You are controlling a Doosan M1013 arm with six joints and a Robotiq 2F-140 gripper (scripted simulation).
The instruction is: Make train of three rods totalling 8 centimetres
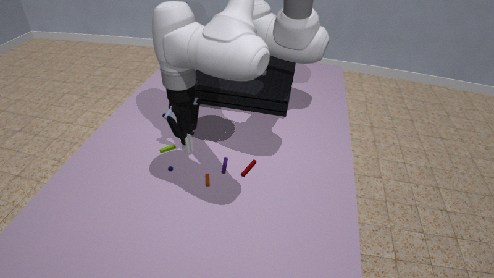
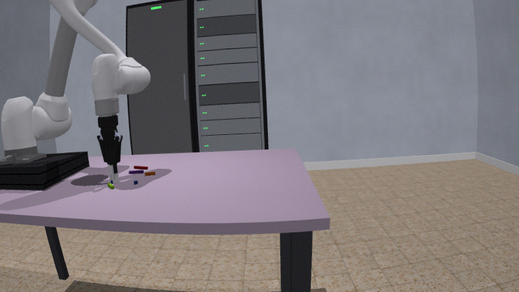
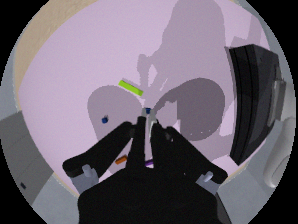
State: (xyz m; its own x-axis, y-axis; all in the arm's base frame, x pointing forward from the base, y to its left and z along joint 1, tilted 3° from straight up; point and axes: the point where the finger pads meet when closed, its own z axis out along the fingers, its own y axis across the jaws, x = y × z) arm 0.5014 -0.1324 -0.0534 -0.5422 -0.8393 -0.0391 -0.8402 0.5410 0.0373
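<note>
My black two-finger gripper (image 1: 187, 147) pointing down at the lilac table top (image 1: 262, 228), my pads pinching a small blue cube rod (image 3: 148, 111), just beside the slim lime rod (image 1: 167, 148), another blue cube (image 1: 170, 168) lying near, orange rod (image 1: 207, 180), purple rod (image 1: 224, 164) and red rod (image 1: 248, 168) lying apart.

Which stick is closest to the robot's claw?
The small blue stick at the fingertips. It lies right at the claw, while the lime, other blue, orange, purple and red ones sit farther off.
</note>
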